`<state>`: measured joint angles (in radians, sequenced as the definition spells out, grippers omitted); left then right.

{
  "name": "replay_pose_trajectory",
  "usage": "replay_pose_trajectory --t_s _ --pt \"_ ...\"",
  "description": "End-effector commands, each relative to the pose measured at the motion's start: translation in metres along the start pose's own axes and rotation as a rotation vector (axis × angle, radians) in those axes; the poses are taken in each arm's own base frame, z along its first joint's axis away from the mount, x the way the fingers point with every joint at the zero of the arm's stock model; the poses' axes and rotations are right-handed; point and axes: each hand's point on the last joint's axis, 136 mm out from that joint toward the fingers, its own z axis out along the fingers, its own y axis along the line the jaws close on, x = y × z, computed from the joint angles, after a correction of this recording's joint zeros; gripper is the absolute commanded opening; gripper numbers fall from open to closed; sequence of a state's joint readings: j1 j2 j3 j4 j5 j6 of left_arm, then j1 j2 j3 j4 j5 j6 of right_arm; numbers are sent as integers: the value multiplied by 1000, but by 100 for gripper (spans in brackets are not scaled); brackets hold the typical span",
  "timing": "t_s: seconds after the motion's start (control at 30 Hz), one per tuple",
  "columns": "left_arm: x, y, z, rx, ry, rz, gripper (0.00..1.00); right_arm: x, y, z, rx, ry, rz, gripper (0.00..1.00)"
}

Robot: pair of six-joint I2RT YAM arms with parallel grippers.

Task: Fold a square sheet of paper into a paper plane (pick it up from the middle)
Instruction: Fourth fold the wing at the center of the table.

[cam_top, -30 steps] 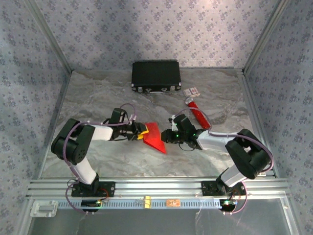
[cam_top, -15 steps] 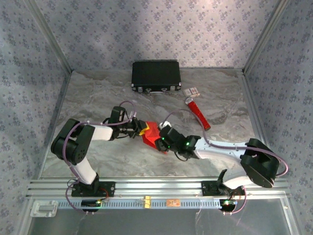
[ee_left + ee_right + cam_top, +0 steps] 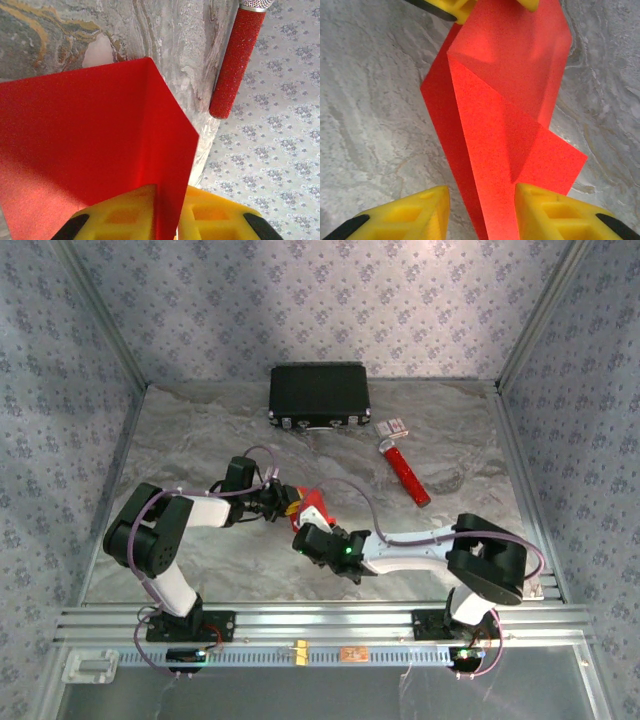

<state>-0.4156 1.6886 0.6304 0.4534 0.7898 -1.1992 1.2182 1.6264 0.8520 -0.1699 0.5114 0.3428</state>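
Note:
The square sheet of paper (image 3: 316,509), bright red and folded into a creased, pointed shape, is at mid-table. My left gripper (image 3: 291,508) is shut on its left end; in the left wrist view the fold (image 3: 100,135) is pinched between the yellow fingers (image 3: 125,212) of that gripper (image 3: 170,192). My right gripper (image 3: 304,537) has reached across to the near tip of the paper. In the right wrist view that gripper (image 3: 480,189) is open, with one yellow finger (image 3: 555,212) on each side of the narrow paper tip (image 3: 495,150), and the paper is not clamped.
A black case (image 3: 319,395) lies at the back of the table. A red stick-like tube (image 3: 405,472) with a white end and a small white box (image 3: 392,427) lie at the right rear. The tube (image 3: 235,65) shows past the paper in the left wrist view.
My right arm swung left from beside the paper to its near tip, and its jaws opened wider. The left gripper stayed clamped on the paper and barely moved.

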Motion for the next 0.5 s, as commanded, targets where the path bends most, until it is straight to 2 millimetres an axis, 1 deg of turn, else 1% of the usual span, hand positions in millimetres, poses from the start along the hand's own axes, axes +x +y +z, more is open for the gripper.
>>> replay_pose_trajectory --t_s 0.0,0.13,0.23,0.37,0.43,0.47 --pt "4 -16 -3 40 8 35 16 2 -9 1 76 15 -49 38" --pt "4 -16 -2 39 8 36 16 8 -8 4 76 25 -41 35" --pt "4 -16 -3 39 7 36 15 12 -7 7 72 32 -30 30" --pt "5 -15 -2 37 9 35 15 13 -5 9 65 32 -21 25" --pt "6 -14 -2 35 10 34 15 14 -6 10 68 35 -20 24" --pt "6 -14 -1 36 11 34 15 15 -5 10 69 36 -21 25"
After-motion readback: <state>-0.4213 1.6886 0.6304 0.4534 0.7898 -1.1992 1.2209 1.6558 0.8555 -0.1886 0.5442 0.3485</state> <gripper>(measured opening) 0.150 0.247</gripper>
